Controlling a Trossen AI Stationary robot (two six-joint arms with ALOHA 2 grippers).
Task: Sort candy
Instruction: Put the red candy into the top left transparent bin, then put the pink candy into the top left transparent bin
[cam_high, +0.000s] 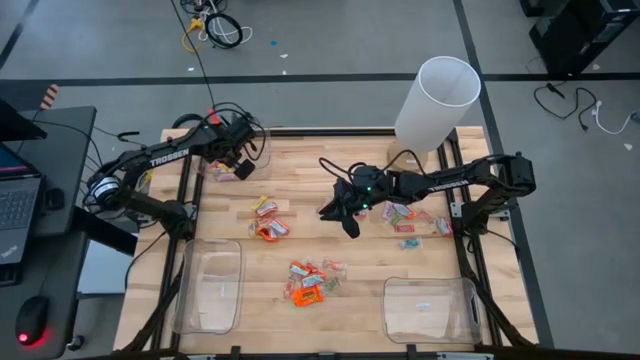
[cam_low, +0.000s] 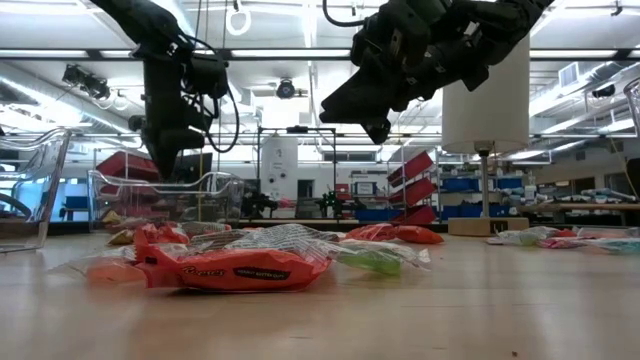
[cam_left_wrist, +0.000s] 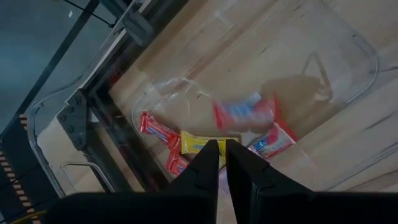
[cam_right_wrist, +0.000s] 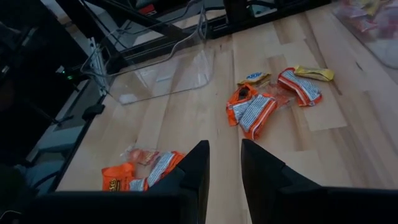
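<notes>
- Candy (cam_high: 306, 282) lies in scattered piles on the wooden table (cam_high: 350, 300); some sits in the far-left clear bin (cam_left_wrist: 323, 56).
- Left gripper (cam_left_wrist: 222, 158) hovers over that bin, fingers nearly together, empty.
- Right gripper (cam_right_wrist: 224, 163) hangs mid-table, fingers slightly apart, empty.

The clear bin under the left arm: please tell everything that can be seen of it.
The clear bin is a transparent plastic box with rounded corners and an open top, standing upright on the wooden table at its far left corner. The left end effector hangs above its opening, fingers nearly together. Inside lie a few wrapped candies, red-and-white and one yellow, on the bin's floor.
</notes>
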